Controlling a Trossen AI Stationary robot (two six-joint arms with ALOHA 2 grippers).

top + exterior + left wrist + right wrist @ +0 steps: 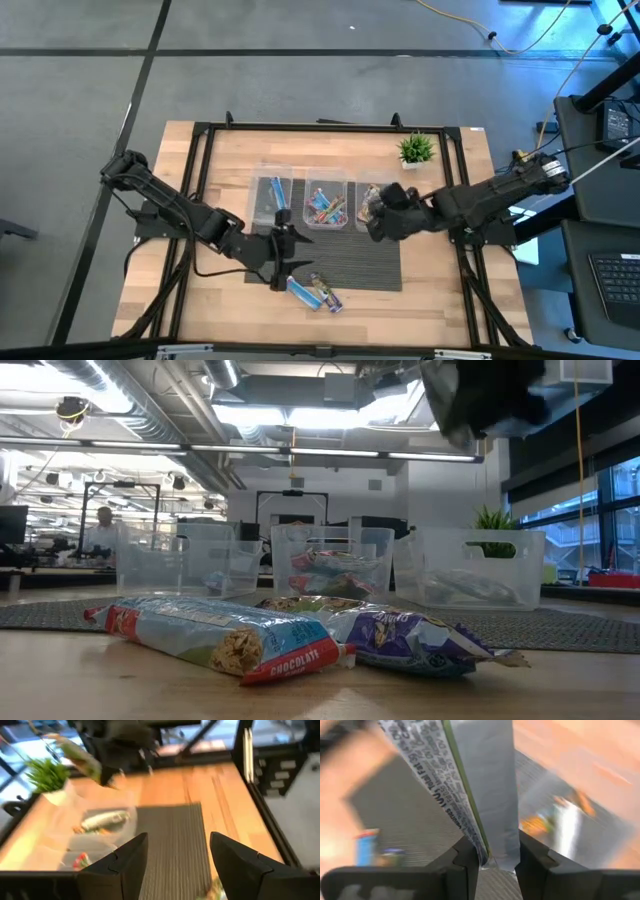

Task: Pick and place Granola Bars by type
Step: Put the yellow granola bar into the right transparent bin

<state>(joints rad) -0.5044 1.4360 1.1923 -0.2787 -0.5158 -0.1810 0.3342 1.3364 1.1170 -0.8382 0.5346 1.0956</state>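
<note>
Holding a granola bar (480,780) tight, your right gripper (378,222) hangs just above the right bin (372,190). Your left gripper (281,262), open and empty, is nearest the loose bars (315,292).

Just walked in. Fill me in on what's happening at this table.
A two-armed robot is sorting granola bars into three clear bins on a dark mat. The right gripper is shut on a bar and holds it above the right-hand bin, which already has bars in it. The left gripper is open over the mat near the left bin. A few bars remain at the mat's front edge.
</note>
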